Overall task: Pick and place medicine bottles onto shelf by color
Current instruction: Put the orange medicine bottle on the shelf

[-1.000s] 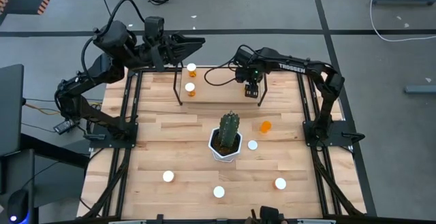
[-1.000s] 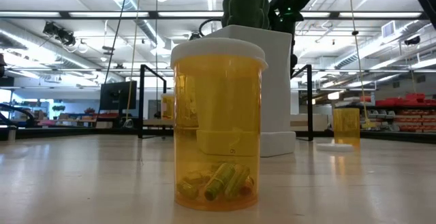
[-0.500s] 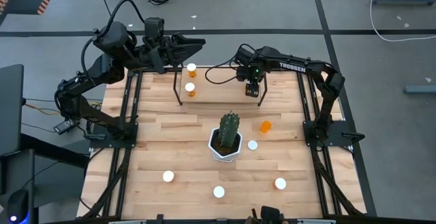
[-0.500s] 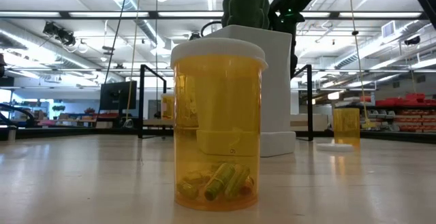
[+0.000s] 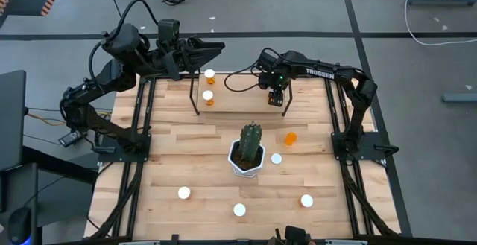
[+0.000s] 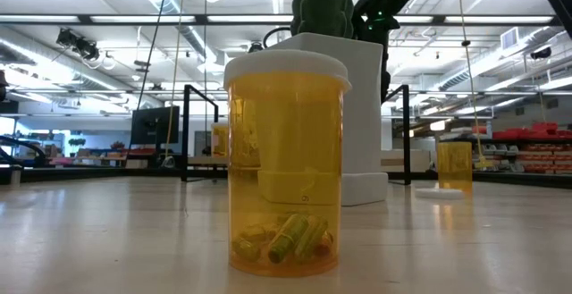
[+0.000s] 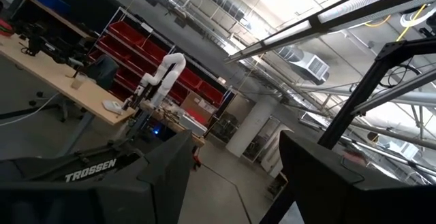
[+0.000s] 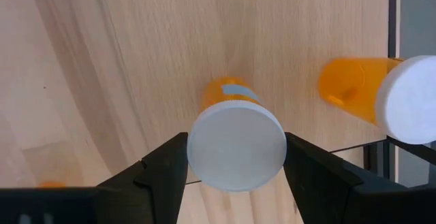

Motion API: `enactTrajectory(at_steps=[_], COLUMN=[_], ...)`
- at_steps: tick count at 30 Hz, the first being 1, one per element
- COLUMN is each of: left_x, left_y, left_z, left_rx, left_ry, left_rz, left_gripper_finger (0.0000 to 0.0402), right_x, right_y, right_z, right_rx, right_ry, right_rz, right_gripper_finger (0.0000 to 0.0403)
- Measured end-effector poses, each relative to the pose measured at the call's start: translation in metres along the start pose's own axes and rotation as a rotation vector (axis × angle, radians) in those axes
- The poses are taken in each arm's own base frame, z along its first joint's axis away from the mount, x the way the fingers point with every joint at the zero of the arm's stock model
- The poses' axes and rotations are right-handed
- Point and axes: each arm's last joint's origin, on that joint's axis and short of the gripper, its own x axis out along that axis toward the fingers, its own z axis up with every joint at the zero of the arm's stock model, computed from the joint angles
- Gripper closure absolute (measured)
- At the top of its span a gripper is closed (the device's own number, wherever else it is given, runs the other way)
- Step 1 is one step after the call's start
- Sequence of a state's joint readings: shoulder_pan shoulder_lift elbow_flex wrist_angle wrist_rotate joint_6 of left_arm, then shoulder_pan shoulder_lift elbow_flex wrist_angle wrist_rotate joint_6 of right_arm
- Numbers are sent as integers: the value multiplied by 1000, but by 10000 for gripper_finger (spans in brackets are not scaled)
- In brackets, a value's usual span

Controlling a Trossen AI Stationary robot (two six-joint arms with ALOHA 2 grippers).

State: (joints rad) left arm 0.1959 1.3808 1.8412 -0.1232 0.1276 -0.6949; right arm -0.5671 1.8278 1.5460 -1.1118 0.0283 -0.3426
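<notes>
Over the shelf (image 5: pixel 238 105), right end: right gripper (image 8: pixel 236 157), fingers clamped on a white-capped medicine bottle (image 8: pixel 235 142). Second bottle (image 8: pixel 381 100) just beside. Left gripper (image 5: pixel 216 48) beyond shelf's left end, parted, empty.

Medicine bottles (image 6: pixel 286 164): translucent orange, white caps. Cactus (image 5: pixel 250 142): green, in a white pot (image 5: pixel 246 167). Tabletop (image 5: pixel 186 156): light wood, pale striped grain. Shelf (image 5: pixel 238 98): light wood, black rod frames. Arms: dark, white lettering.

"TROSSEN" reads in white on the right arm (image 5: pixel 322 71), upper right, and again past the left pincer (image 7: pixel 231 176), lower left.
</notes>
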Motion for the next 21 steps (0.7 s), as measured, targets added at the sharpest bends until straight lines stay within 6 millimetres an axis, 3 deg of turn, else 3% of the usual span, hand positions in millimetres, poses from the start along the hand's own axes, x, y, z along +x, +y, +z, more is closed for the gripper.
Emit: enactTrajectory(at_steps=[11,21], left_x=[1,1], left_y=[-6,-10], left_z=[-4,-8], left_rx=[3,10], left_ry=[16,28], left_rz=[-22,-38], left_gripper_finger=[173,173], right_x=[0,0], right_y=[1,1], right_z=[-1,-1], right_rx=[21,37], right_ry=[6,5], right_rz=[10,13], right_gripper_finger=[172,135])
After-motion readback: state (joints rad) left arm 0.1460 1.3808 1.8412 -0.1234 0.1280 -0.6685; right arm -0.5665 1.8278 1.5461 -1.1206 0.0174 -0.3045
